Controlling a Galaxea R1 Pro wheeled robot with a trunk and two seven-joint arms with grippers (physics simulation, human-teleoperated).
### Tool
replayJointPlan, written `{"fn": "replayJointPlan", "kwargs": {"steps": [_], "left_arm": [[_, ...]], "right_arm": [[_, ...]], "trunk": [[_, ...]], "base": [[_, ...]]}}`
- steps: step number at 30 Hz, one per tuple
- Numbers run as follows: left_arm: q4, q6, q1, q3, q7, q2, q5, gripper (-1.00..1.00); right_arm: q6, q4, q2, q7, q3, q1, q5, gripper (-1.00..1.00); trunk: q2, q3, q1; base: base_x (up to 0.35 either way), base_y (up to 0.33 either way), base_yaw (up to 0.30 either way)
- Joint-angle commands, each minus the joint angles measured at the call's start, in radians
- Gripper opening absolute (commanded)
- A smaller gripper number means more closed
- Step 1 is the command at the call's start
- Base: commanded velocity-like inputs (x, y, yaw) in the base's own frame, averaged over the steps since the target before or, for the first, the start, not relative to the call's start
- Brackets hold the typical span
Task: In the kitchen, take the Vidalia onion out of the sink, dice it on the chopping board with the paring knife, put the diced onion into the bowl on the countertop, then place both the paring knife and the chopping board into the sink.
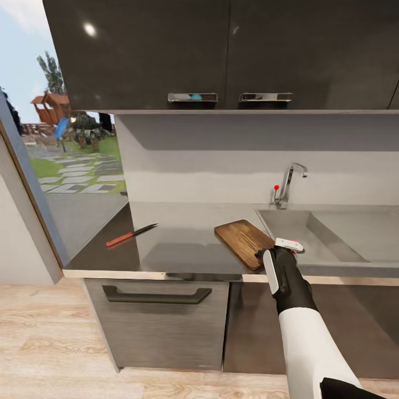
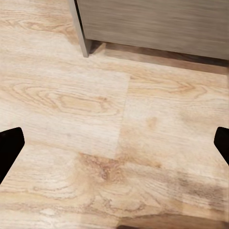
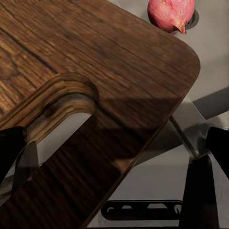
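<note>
The brown chopping board lies on the grey countertop, its handle end by the sink. My right gripper hovers open at that end. In the right wrist view the handle slot lies between the wide-spread fingers of the gripper. The pinkish-red Vidalia onion rests whole in the basin beyond the board's corner. At the counter's left the red-handled paring knife lies flat. My left gripper is open over the wooden floor. The bowl is out of view.
A chrome tap with a red knob stands behind the sink. Dark wall cabinets hang overhead, with a drawer handle below the counter edge. A large window lies to the left. The left wrist view takes in a cabinet base.
</note>
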Motion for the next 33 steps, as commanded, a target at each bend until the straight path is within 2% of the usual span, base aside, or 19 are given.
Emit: {"fn": "replayJointPlan", "kwargs": {"steps": [1,33], "left_arm": [[-0.002,-0.001,0.000,-0.003,0.000,0.000,0.010,1.00],[-0.002,-0.001,0.000,-0.002,0.000,0.000,0.009,1.00]], "right_arm": [[0.010,0.007,0.001,-0.002,-0.003,0.000,0.005,-1.00],[0.012,0.006,0.001,-0.002,-0.003,0.000,0.004,-1.00]], "trunk": [[0.000,-0.001,0.000],[0.000,-0.001,0.000]], "base": [[0.000,0.000,0.000],[0.000,0.000,0.000]]}}
